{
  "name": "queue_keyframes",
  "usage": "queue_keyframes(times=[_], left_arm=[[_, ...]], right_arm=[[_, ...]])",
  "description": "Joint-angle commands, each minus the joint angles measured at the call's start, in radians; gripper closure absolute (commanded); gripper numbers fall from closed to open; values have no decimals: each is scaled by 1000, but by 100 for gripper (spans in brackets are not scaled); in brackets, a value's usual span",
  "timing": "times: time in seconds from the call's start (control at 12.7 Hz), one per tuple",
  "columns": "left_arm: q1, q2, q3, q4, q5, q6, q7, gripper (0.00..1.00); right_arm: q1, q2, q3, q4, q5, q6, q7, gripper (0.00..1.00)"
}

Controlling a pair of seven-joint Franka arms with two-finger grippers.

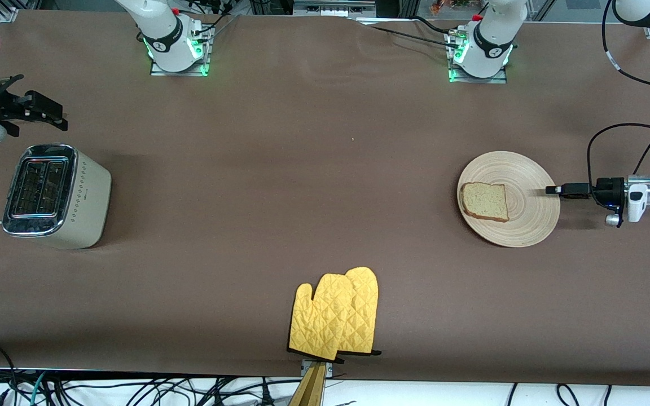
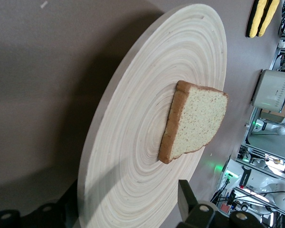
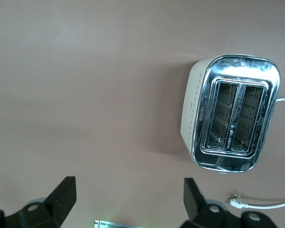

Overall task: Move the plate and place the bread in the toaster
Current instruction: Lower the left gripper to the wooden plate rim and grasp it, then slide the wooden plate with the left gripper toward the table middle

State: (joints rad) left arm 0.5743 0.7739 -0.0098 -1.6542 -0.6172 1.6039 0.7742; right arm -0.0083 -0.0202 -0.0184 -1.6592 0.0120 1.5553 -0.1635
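Two of my grippers are in play, and the plate lies right at the left one. It sits toward the left arm's end of the table, with the bread lying flat on it, on the part of the plate that faces the right arm's end. My left gripper comes in low and level from the table's edge, its tips just at the plate's rim, on the side away from the bread. In the left wrist view the wooden disc fills the frame and runs down between my two dark fingers, which stand apart on either side of the rim, not yet closed on it. So I judge the grasp is lined up along a line through the plate's middle: rim first, then bread, then the long stretch of table.

That line matters, because the toaster stands well apart at the right arm's end, its two slots facing up. My right gripper hangs up near it, fingers spread wide and holding nothing; the right wrist view looks down on the chrome top. The left arm is the nearer one to the plate by far, the right arm to the toaster. A pair of yellow oven mitts lies nearer the front camera, about midway between them.
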Motion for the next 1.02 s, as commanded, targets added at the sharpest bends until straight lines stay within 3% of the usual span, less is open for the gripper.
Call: queue_keyframes(times=[0.0, 0.08, 0.31, 0.47, 0.55, 0.63, 0.94], left_arm=[[4, 13, -1, 13, -29, -12, 36, 47], [2, 21, -1, 14, -32, -9, 77, 55], [2, 39, -1, 14, -41, 27, 94, 58], [2, 42, -1, 14, -41, 31, 94, 73], [2, 44, 1, 14, -41, 31, 94, 87], [2, 45, -1, 14, -42, 33, 94, 92], [1, 54, -1, 16, -78, 34, 94, 100]], right_arm=[[1, 13, 0, 30, 5, -20, 10, 0], [2, 11, 0, 32, 5, -20, 10, 0], [4, 13, 1, 30, 6, -20, 9, 0], [4, 13, 1, 32, 6, -20, 10, 0], [4, 11, 1, 30, 6, -21, 12, 0], [4, 13, 1, 32, 6, -20, 10, 0], [2, 13, 1, 32, 6, -20, 10, 0]])
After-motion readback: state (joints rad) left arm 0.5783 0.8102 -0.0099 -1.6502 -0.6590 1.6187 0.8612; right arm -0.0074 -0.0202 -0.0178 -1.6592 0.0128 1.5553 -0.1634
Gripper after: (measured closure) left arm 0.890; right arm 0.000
